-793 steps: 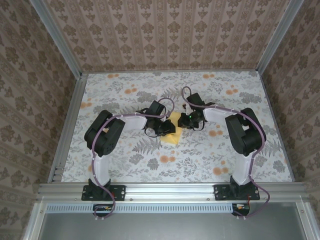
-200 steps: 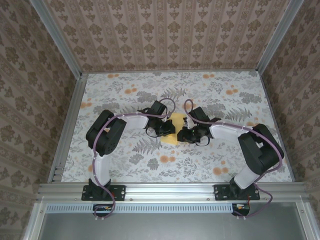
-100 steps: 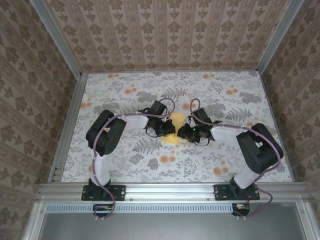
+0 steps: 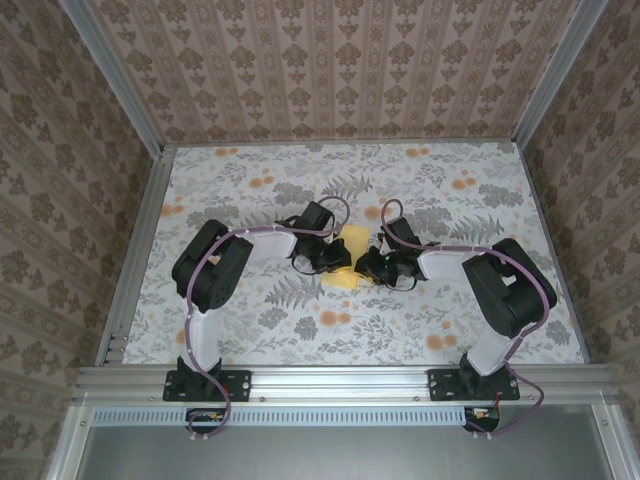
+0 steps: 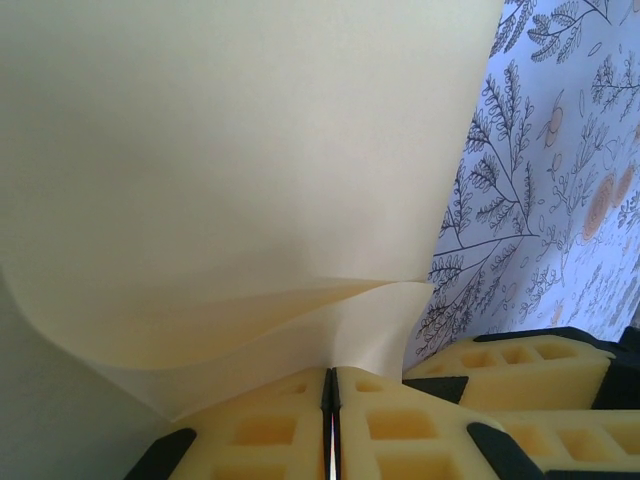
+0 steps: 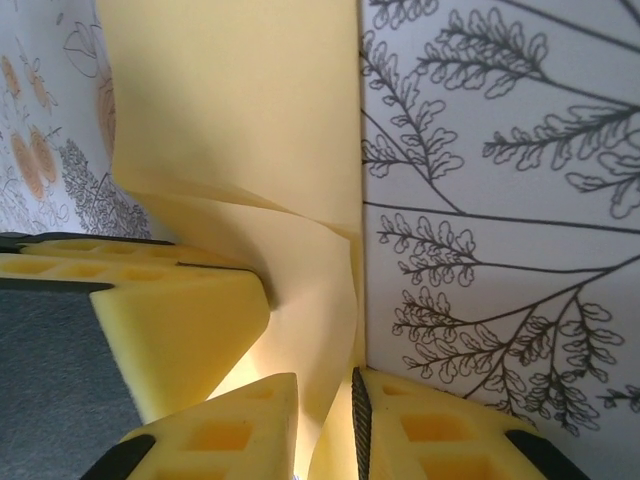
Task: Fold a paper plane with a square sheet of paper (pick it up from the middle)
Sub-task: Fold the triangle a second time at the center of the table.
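Observation:
The square sheet of paper [image 4: 343, 280], yellow-orange and creased smaller, sits at the middle of the floral cloth between both arms. My left gripper [image 4: 338, 262] is at its left side. In the left wrist view that gripper [image 5: 330, 375] is shut on the paper [image 5: 250, 150], whose layers curl up from between the pads. My right gripper [image 4: 366, 266] is at the paper's right side. In the right wrist view its jaws [image 6: 325, 385] stand slightly apart, with a raised flap of the paper [image 6: 230, 100] in the narrow gap. The left gripper's foam finger [image 6: 150, 330] is close beside them.
The grey floral cloth [image 4: 250, 180] covers the table. Aluminium rails [image 4: 135, 250] run along the left, right and near edges, with wallpapered walls behind. The right gripper's pads [image 5: 520, 360] sit just right of the left jaws.
The right arm has swung from the paper's far side down to its right edge. Its jaws have opened a little around the flap. The left gripper has kept its hold and barely moved.

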Tool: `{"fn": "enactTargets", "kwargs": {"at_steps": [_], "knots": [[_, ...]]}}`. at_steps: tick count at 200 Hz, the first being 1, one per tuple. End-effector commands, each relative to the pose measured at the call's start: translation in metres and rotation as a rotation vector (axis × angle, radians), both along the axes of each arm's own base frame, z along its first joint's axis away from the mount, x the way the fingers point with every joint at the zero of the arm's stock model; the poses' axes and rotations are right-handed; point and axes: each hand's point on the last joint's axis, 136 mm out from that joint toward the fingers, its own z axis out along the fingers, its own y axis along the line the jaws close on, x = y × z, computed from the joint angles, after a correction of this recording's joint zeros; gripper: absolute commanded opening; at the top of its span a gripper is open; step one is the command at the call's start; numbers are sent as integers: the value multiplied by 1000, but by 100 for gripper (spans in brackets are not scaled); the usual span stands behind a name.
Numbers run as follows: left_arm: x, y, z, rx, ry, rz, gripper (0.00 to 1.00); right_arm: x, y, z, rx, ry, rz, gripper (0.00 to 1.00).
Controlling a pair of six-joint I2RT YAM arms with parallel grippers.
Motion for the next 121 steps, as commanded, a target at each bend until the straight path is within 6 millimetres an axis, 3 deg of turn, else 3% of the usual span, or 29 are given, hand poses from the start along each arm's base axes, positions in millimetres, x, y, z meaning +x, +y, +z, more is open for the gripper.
{"fn": "enactTargets", "kwargs": {"at_steps": [1,62,121], "knots": [[-4,7,-10,29,24,23,11,-6,1,-8,23,41,-5,22],[-1,5,-2,10,12,21,12,-4,-3,-15,-3,46,-22,10],[7,6,15,-24,-31,27,15,-6,-8,-21,-44,53,-22,7]]}}
